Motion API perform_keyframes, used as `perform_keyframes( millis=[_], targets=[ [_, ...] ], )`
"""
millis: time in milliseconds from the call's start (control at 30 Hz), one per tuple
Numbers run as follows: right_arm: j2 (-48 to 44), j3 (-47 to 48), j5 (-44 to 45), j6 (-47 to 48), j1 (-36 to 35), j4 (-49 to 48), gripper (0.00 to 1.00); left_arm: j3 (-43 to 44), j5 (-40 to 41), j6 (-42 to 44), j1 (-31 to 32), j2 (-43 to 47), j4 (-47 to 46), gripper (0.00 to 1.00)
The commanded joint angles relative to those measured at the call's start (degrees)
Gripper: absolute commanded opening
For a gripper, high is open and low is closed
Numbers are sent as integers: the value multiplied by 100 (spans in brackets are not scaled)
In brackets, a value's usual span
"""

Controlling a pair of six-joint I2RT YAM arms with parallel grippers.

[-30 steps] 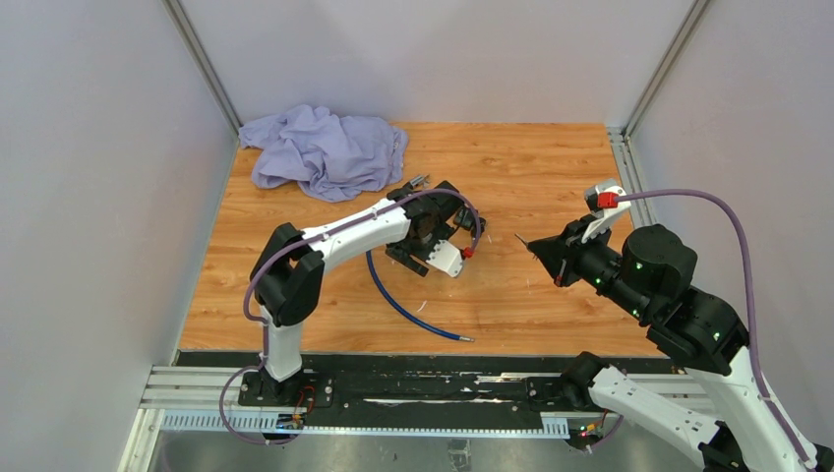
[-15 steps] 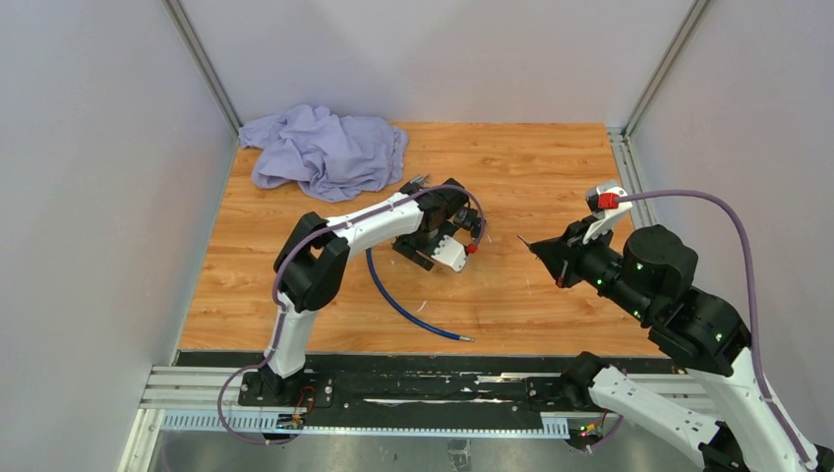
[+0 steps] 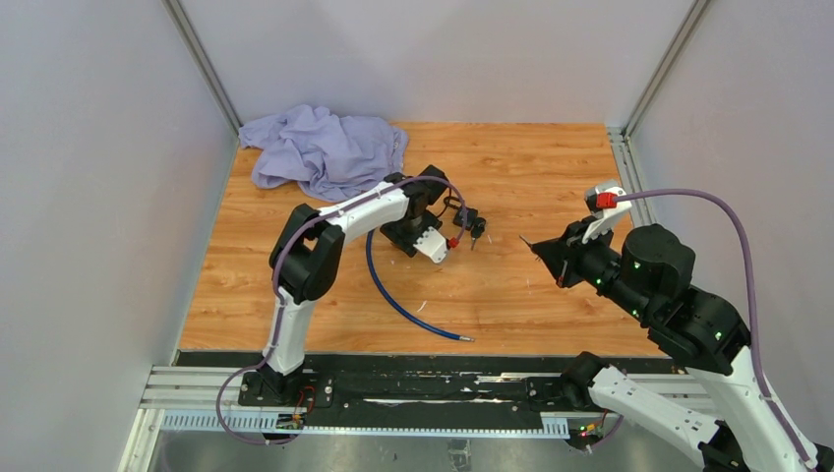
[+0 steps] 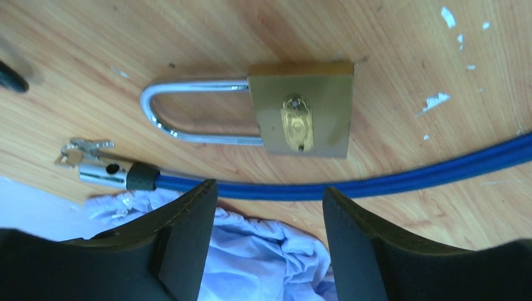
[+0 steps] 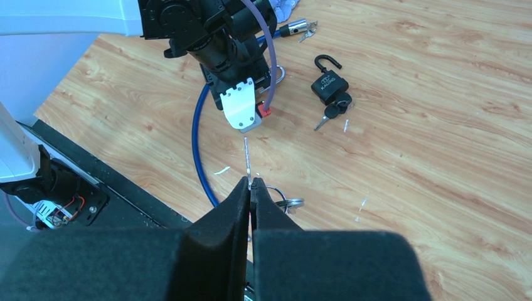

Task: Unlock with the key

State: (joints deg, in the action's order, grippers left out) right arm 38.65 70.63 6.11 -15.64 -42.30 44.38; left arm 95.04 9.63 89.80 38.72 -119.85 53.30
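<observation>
Left gripper (image 4: 268, 191) hung spread above brass padlock (image 4: 306, 116) beside blue cable (image 4: 401, 179). Right gripper (image 5: 251, 190) pinched key (image 5: 247, 152), well apart from padlock.

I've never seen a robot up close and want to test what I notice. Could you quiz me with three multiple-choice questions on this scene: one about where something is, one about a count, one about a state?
1. Where does the purple cloth lie on the table?
A) far left corner
B) near right corner
C) under the right arm

2. How many padlocks lie on the table?
A) one
B) two
C) four

3. What is the right gripper doing?
A) wide open, empty
B) shut on a key
C) shut on the cloth

Answers:
1 A, the top view shows it bunched at the far left.
2 B, a brass padlock lies below the open left gripper and a black padlock lies nearby.
3 B, its closed fingers pinch the thin key.
</observation>
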Motion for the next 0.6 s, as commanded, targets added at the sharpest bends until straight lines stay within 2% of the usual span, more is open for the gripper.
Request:
perform_keyframes(
  millis=[0,167,567],
  targets=[
    [19,130,198,-12,64,76,1,80,-259,238,41,-244,-117,66],
    [28,113,232,-29,66,85,1,-311,-607,-46,64,-105,-243,66],
    [81,88,176,-42,67,71,1,-1152,-1379,-1447,177,424,-158,60]
  ],
)
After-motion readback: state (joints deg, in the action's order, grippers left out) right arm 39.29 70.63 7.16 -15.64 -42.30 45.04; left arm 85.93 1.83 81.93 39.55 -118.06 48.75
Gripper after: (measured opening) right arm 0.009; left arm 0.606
